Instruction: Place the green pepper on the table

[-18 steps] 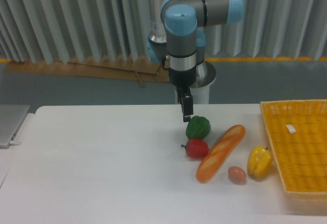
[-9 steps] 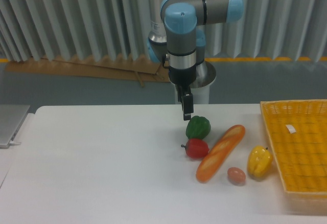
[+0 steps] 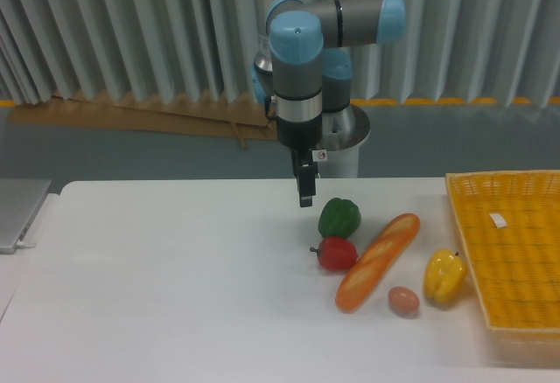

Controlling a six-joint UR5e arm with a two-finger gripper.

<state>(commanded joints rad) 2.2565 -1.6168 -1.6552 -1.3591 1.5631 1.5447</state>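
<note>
The green pepper point(image 3: 339, 218) rests on the white table point(image 3: 175, 287), just behind the red pepper point(image 3: 336, 254). My gripper point(image 3: 306, 194) hangs well above the table, to the left of the green pepper and apart from it. I see its fingers edge-on as one dark bar, so whether they stand open or shut does not show. Nothing is held in them.
A bread loaf point(image 3: 378, 261) lies diagonally right of the red pepper, with an egg point(image 3: 403, 300) and a yellow pepper point(image 3: 444, 277) beside it. A yellow woven basket point(image 3: 512, 252) fills the right edge. A grey device point(image 3: 17, 210) sits at the far left.
The gripper has moved left, away from the green pepper. The green pepper stays where it was on the table.
</note>
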